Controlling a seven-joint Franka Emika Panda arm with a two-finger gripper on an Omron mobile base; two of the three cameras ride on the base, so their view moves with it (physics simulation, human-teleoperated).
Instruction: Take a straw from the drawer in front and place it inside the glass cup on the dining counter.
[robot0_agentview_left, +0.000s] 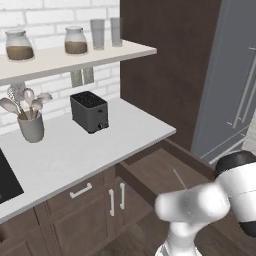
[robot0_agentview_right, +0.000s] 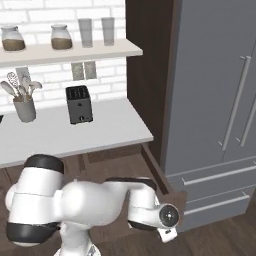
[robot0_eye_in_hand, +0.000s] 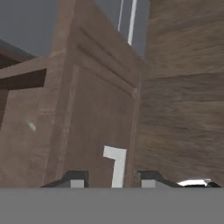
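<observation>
Brown drawer (robot0_agentview_left: 165, 172) pulled open, straw (robot0_agentview_left: 180, 180) inside; gripper (robot0_eye_in_hand: 112, 181) jaws apart, holding nothing.

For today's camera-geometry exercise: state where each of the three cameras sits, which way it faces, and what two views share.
Left base view: behind-left of the arm, facing the open drawer, straw inside; white arm lower right.
Right base view: behind-right; arm lower left.
Hand view: on the hand, facing the drawer's front; gripper at bottom.
Both base views share the toaster.
</observation>
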